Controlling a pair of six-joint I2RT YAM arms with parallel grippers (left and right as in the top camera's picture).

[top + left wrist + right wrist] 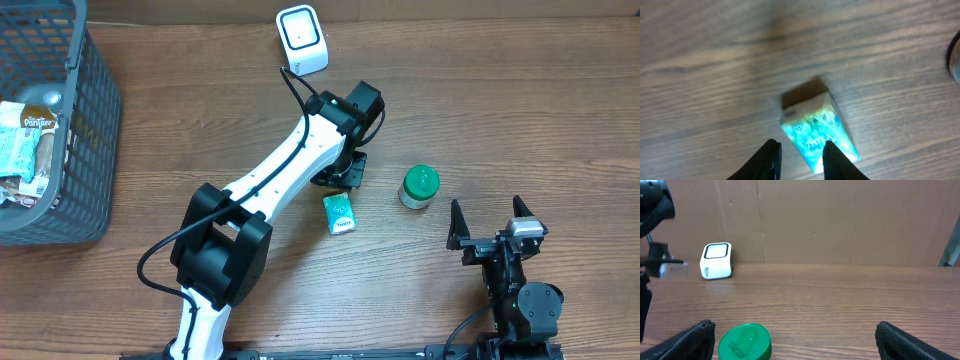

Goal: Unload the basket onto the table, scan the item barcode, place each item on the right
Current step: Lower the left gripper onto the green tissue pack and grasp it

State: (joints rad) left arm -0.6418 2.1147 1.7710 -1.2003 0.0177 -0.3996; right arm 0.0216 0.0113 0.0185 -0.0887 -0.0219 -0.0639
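While my left gripper (pixel 800 146) hangs over the table (pixel 520 90), its two black fingers (pixel 767 161) stand a little apart with wood grain showing in the gap, nothing clamped, so slightly open; teal box (pixel 339 213) lies flat on the wood just past the tips, and in the left wrist view its near corner is tucked behind the finger on the right of the frame, brown end flap pointing away, print on the teal face too blurred to read, can't tell where the barcode sits; from overhead the box is just beside the gripper on the side toward my base, not touching as far as I can see; white scanner (pixel 302 38) stands near the far edge of the table, well apart from the box, my left arm reaching out between them; green-lidded jar (pixel 420 186) upright to the right of the box, near but apart; my right gripper (pixel 490 225) is held up at the near right of the table, jaws spread wide and empty, jar lid showing just ahead of it in the right wrist view; grey mesh basket (pixel 95 120) at the far left holds some packets
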